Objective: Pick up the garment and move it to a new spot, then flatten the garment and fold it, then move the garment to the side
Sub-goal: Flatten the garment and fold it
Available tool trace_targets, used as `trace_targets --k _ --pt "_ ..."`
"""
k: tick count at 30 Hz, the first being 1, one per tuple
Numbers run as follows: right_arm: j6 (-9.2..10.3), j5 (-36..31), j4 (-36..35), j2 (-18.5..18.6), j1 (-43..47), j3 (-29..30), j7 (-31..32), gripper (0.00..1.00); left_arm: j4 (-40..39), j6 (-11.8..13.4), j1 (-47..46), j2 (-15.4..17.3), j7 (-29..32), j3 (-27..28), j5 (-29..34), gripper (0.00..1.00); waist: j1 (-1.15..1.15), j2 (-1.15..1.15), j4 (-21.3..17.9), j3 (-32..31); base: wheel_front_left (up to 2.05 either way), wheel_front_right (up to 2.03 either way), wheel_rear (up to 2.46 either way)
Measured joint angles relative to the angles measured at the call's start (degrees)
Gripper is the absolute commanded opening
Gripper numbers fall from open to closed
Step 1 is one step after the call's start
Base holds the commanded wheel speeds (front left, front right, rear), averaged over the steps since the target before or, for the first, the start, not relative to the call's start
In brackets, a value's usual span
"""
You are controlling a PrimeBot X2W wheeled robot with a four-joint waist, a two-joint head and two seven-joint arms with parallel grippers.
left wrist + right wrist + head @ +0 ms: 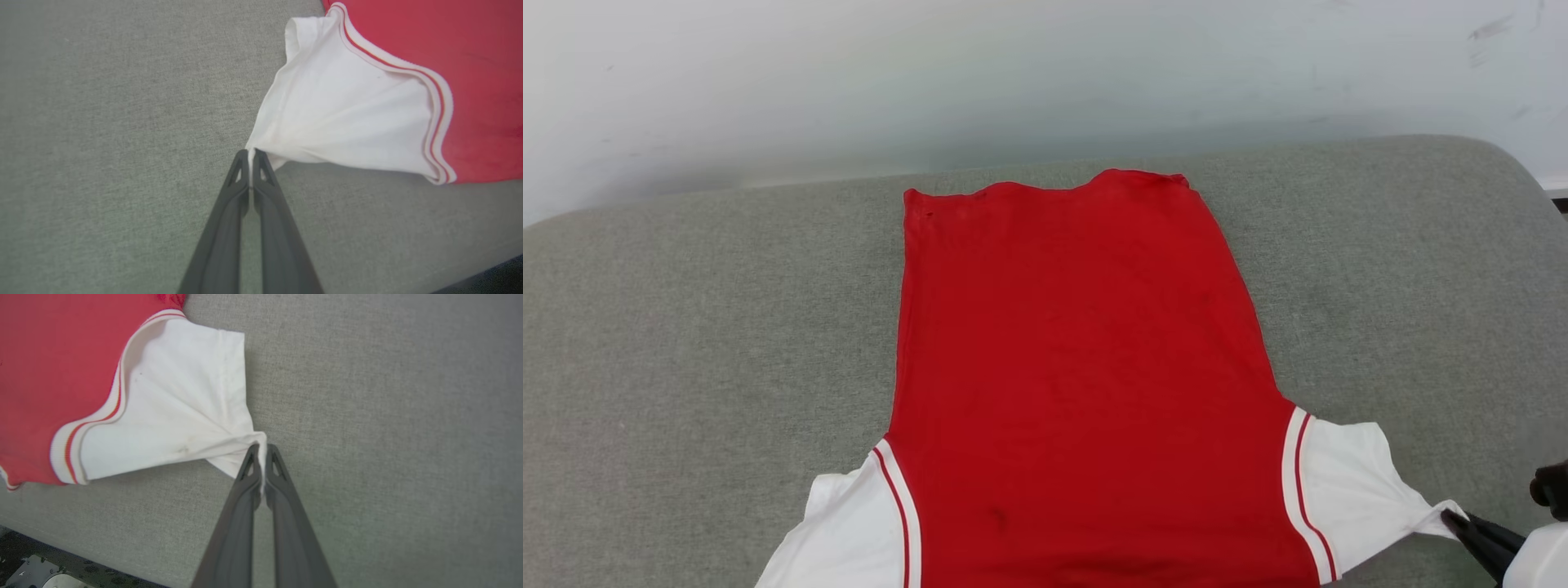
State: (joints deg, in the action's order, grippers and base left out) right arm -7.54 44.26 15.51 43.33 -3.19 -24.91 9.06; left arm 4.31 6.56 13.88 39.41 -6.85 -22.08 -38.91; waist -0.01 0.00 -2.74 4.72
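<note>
The garment (1078, 367) lies plain red side up, left gripper (250, 157) and right gripper (262, 452) clamping its sleeves.

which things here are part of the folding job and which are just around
Part of the job:
garment, red with white sleeves
left end effector, pinching one sleeve tip
right end effector, pinching the other sleeve tip

Just there:
grey padded surface
white wall
</note>
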Motion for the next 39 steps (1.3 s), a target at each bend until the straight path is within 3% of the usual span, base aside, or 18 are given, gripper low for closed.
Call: trace_targets --k 6,7,8,9,18,22,32,39 --pt "0.01 0.2 -1.9 -0.4 2.3 1.8 1.8 0.00 -2.4 0.2 0.9 0.1 1.9 -1.4 0.0 0.00 0.00 0.00 0.7 0.4 0.00 0.00 0.00" --pt "0.01 0.2 -2.1 -0.7 2.3 2.3 2.3 0.04 -2.8 0.1 0.7 0.1 2.2 -1.6 0.0 0.00 0.00 0.00 0.8 0.5 0.00 0.00 0.00" --pt "0.01 0.3 -2.3 -0.8 2.3 2.9 3.0 0.86 -3.3 0.1 0.3 0.0 2.2 -1.6 0.0 0.00 0.00 0.00 1.0 0.7 0.00 0.00 0.00" --pt "0.02 0.6 -2.2 -0.9 2.3 3.6 4.6 1.00 -4.0 0.0 -0.2 -0.1 2.4 -1.5 -0.2 0.00 0.01 0.00 1.2 0.9 0.00 0.00 0.00" --pt "0.04 6.0 -11.8 -3.0 -3.8 13.9 18.1 1.00 -15.7 -0.2 -2.2 0.5 8.8 -1.9 -3.0 0.00 0.01 0.00 4.4 4.4 0.00 0.00 0.00" --pt "0.04 2.7 -14.2 -3.7 -11.6 17.3 26.2 1.00 -21.9 0.6 -4.0 1.2 11.3 -3.2 -1.5 0.00 0.02 0.00 6.8 7.6 0.00 0.00 0.00" --pt "0.04 -9.5 -5.1 -8.3 -35.5 24.2 47.0 1.00 -28.8 -1.1 -10.7 -1.5 14.2 -8.1 2.0 0.00 0.03 0.00 16.1 16.9 0.00 0.00 0.00" --pt "0.04 -18.4 0.2 -8.7 -47.3 28.0 55.1 1.00 -31.2 -2.4 -14.7 -3.6 14.8 -10.2 3.5 0.00 0.03 0.00 22.9 23.1 0.00 0.00 0.00"
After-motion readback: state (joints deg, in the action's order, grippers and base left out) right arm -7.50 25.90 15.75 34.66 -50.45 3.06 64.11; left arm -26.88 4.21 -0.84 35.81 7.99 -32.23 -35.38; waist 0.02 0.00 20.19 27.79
